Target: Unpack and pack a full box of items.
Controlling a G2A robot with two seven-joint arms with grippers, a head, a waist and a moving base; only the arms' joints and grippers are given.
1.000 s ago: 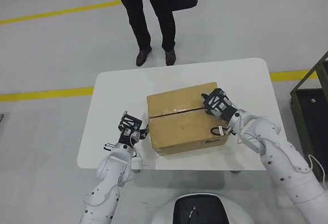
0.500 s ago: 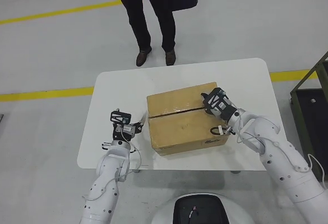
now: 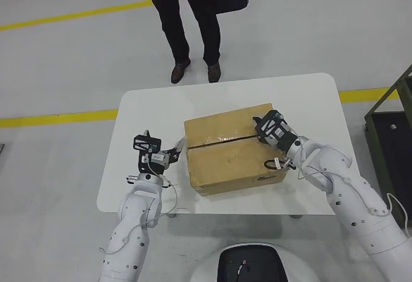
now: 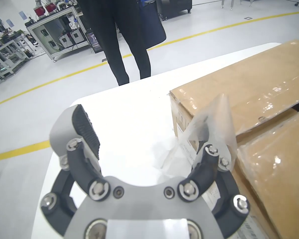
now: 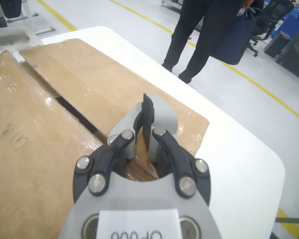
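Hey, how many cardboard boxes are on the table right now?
1. The cardboard box sits near the middle of the white table, its top flaps down; anything inside it is hidden.

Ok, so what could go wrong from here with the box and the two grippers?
1. A strip of clear tape clings to the open left gripper; it may stay stuck and foul the next grasp.
2. The right gripper sits shut over the cardboard box at its flap seam; prying there could tear a flap or drag the box toward the table edge.
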